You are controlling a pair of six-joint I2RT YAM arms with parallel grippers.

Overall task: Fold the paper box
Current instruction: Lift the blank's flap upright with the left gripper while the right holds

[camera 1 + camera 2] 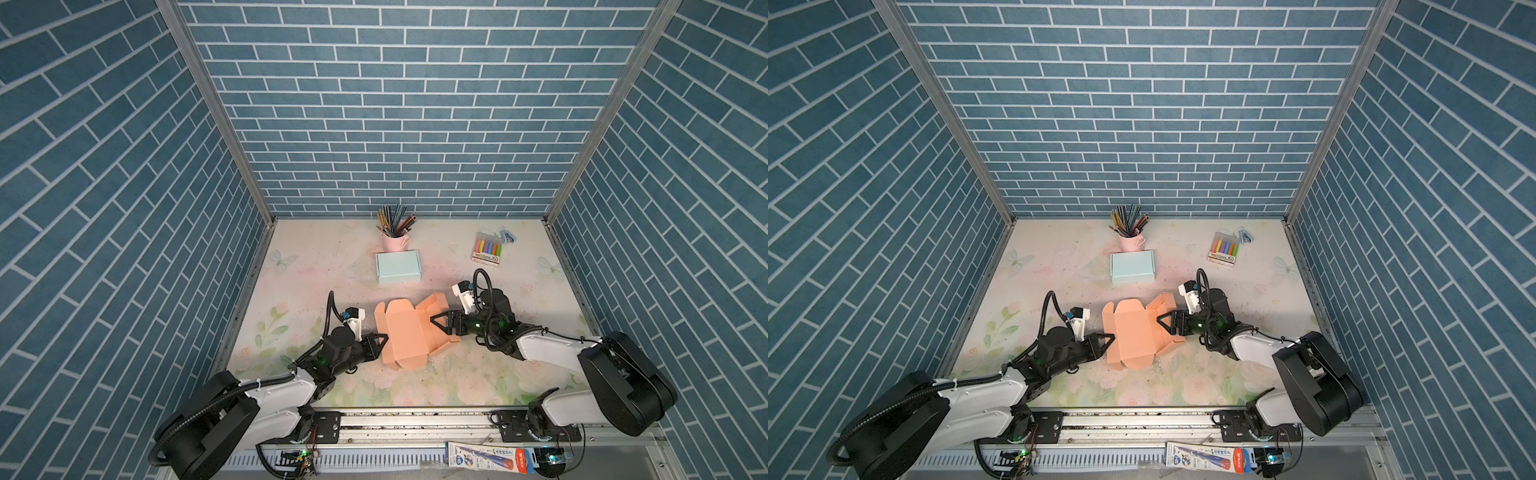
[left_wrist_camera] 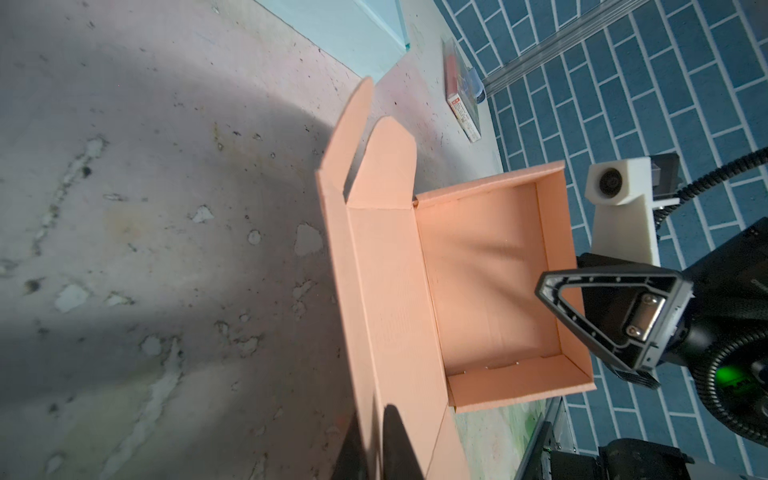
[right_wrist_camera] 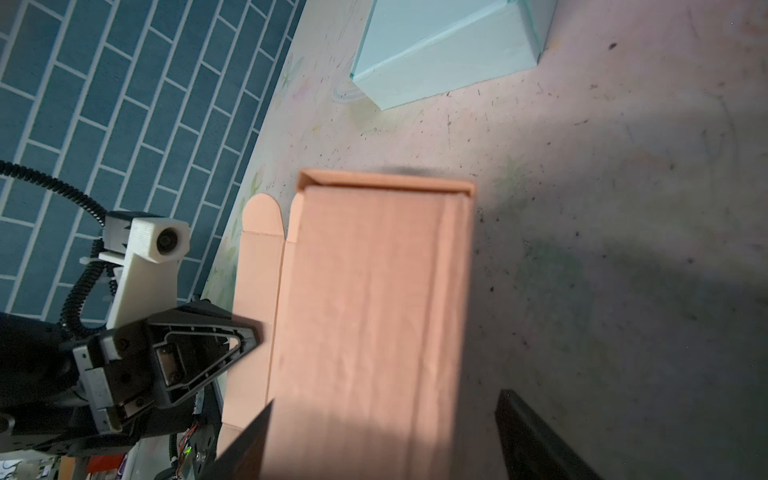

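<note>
A salmon paper box, only partly folded, is pictured on a floral-printed table inside a booth lined with blue brick-pattern walls. Its left edge is gripped by the left claw, which is closed on the card, while the right claw is set against the box's raised right side. Behind the paper box a closed pale-blue box is seen, and farther behind, a pink cup packed with pencils. A pack of coloured markers is laid well apart, behind and to the right of the paper box.
</note>
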